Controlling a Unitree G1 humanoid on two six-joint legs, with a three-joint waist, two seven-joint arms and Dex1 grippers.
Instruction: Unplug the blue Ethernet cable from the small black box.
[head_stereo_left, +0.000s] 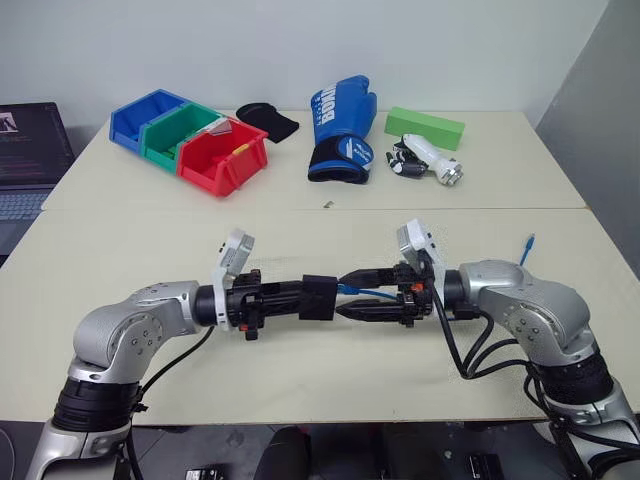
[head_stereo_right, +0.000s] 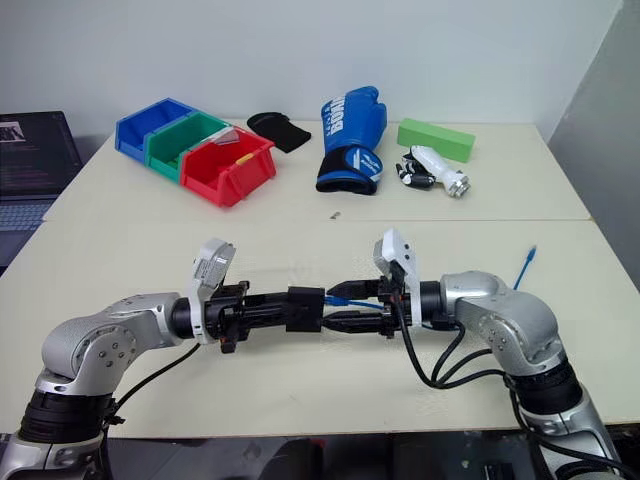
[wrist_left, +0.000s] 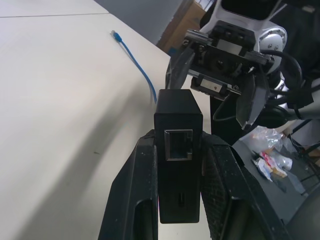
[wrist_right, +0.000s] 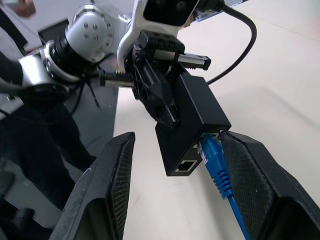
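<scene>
Above table (head_stereo_left: 300, 390): left gripper (head_stereo_left: 318, 298) clamps small black box (head_stereo_left: 318, 297).
Right gripper (wrist_right: 175, 170): 2 fingers spread, gripping nothing.
Right wrist view: blue Ethernet cable (wrist_right: 216, 167) plugged into box.
Left wrist view: empty port faces the camera.

The small black box (wrist_right: 192, 120) is showing matt, smooth black plastic faces, and the blue Ethernet cable (wrist_right: 217, 172) is looking like glossy plastic at its moulded plug. The gripper fingers (wrist_right: 120, 185) are wearing a rough, finely knurled black pad surface. The table (head_stereo_left: 330, 240) is presenting a smooth, matt cream top, while the storage bins (head_stereo_left: 190, 140) are shining as glossy plastic.
</scene>
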